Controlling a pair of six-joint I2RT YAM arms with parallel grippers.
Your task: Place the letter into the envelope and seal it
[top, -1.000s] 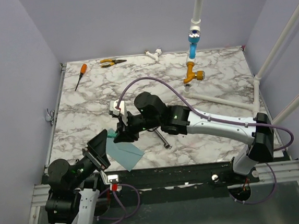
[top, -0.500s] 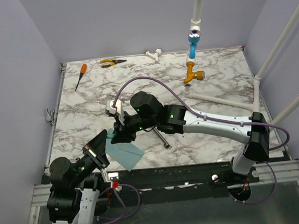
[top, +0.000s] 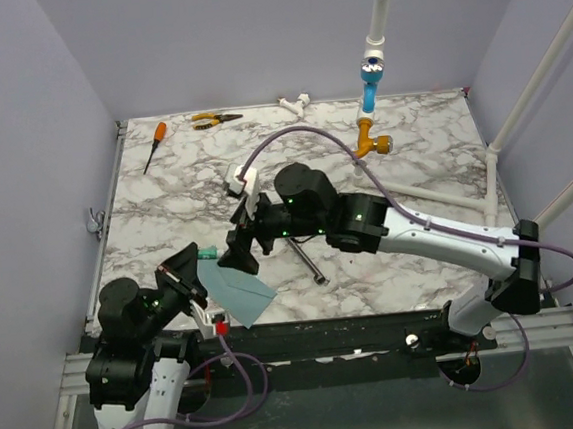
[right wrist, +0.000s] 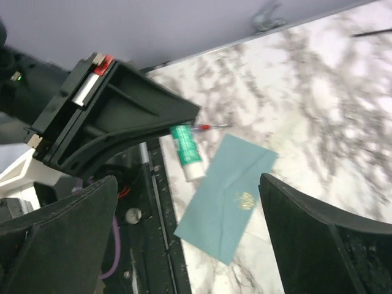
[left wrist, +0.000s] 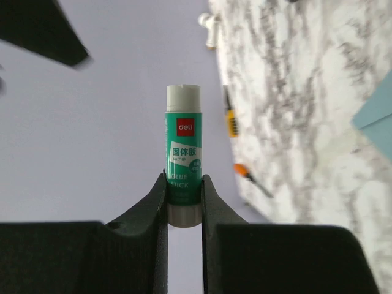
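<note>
The teal envelope (top: pixel 236 292) lies flat near the table's front edge, closed, with a small gold mark on it (right wrist: pixel 246 200); a corner of the envelope (left wrist: pixel 376 113) shows in the left wrist view. My left gripper (left wrist: pixel 184 191) is shut on the lower end of a green glue stick (left wrist: pixel 184 150) with a white cap, holding the glue stick (top: pixel 208 252) just left of the envelope. My right gripper (right wrist: pixel 188 184) hangs wide open above the envelope (right wrist: pixel 226 196) and the glue stick (right wrist: pixel 186 152), touching neither. The letter shows in no view.
An orange-handled screwdriver (top: pixel 154 146), yellow pliers (top: pixel 216 119) and a white fitting (top: pixel 297 101) lie along the back edge. A metal rod (top: pixel 307 263) lies under the right arm. A hanging pipe with a yellow valve (top: pixel 371 142) and white pipes (top: pixel 435 193) stand at the right.
My left gripper shut on the glue stick. My right gripper then opened, let it go and drew back to the right and upward. The envelope stayed where it was.
</note>
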